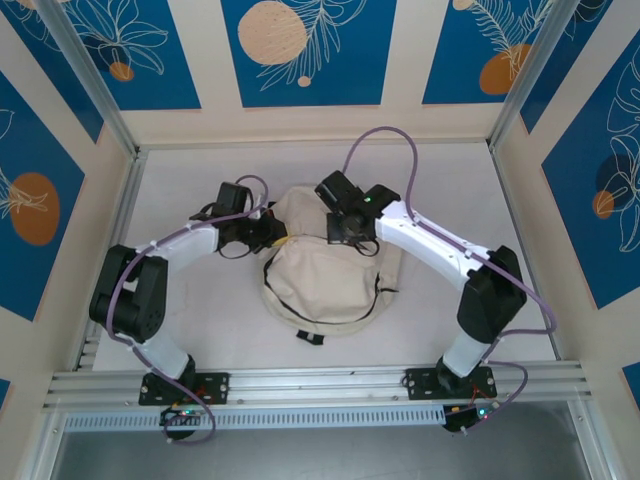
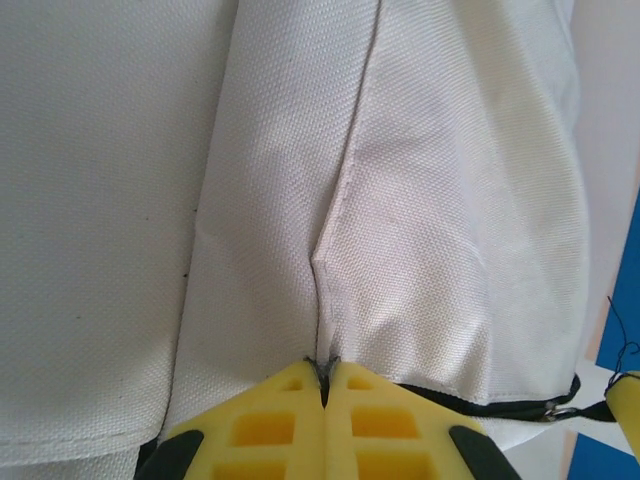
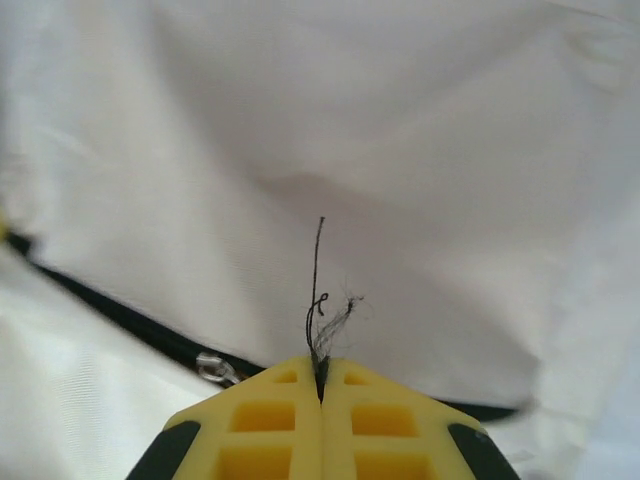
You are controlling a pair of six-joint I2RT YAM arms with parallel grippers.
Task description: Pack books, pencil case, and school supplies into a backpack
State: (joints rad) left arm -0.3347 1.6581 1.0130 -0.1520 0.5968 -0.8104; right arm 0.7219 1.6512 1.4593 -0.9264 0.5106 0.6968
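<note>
Lab cell: aluminium rail (image 1: 320,380), patterned panels (image 1: 300,50).

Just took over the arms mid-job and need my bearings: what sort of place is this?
Most likely a purpose-built robot test booth, not a lived-in room: a white table framed by aluminium rails, blue leaf-print wall panels around it, and a cream backpack lying mid-table.

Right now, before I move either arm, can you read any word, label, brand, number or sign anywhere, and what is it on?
No text can be read.
The cream backpack shows plain canvas and a dark zipper line, with no label or logo.
The left gripper and the right gripper have plain yellow fingers with no markings.
The blue wall panels bear leaf and circle patterns, not words.
</note>
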